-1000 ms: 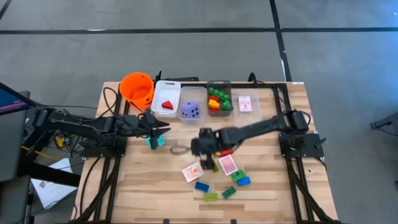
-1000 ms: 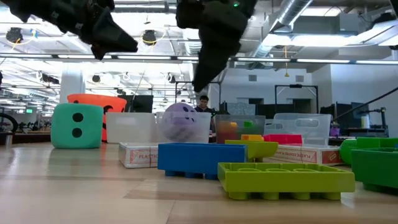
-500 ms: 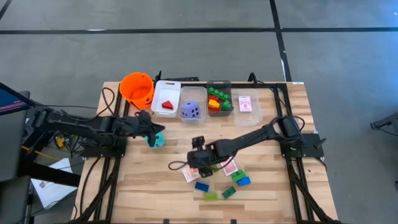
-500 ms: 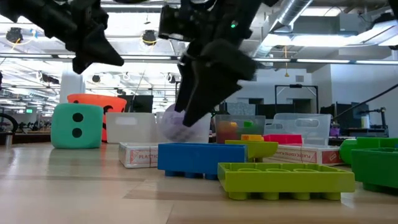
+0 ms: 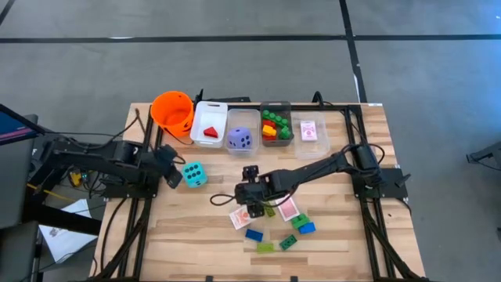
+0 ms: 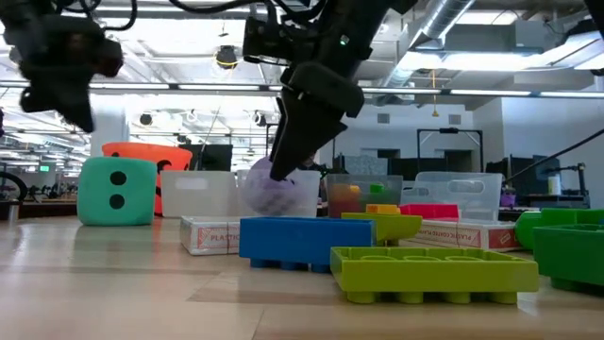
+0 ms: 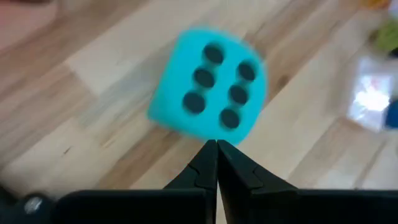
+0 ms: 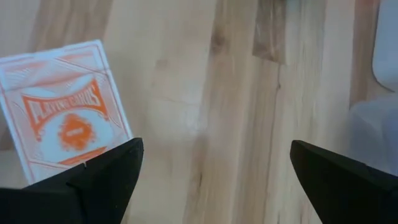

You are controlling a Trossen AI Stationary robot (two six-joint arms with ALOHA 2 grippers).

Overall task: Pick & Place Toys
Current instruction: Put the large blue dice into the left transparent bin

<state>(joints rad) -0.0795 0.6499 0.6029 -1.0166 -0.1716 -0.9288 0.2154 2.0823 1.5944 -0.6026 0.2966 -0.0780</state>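
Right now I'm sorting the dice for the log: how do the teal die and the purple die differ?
The teal foam die sits loose on the bare wooden table, just ahead of the shut left end effector; the purple foam die sits inside a clear plastic bin. From above, the teal die shows six dark pips, the purple die about four. Both are soft-looking cubes with dark pips, similar in size.

Room, as I see it from my station: grey concrete floor (image 5: 235, 70) crossed by dark lines; light plank table (image 5: 188, 235) on a black frame. Beyond the table, an open hall with white ceiling (image 6: 491, 38), exposed ducts (image 6: 453, 19), strip lights (image 6: 189, 87), a white wall (image 6: 552, 132), desks with monitors.
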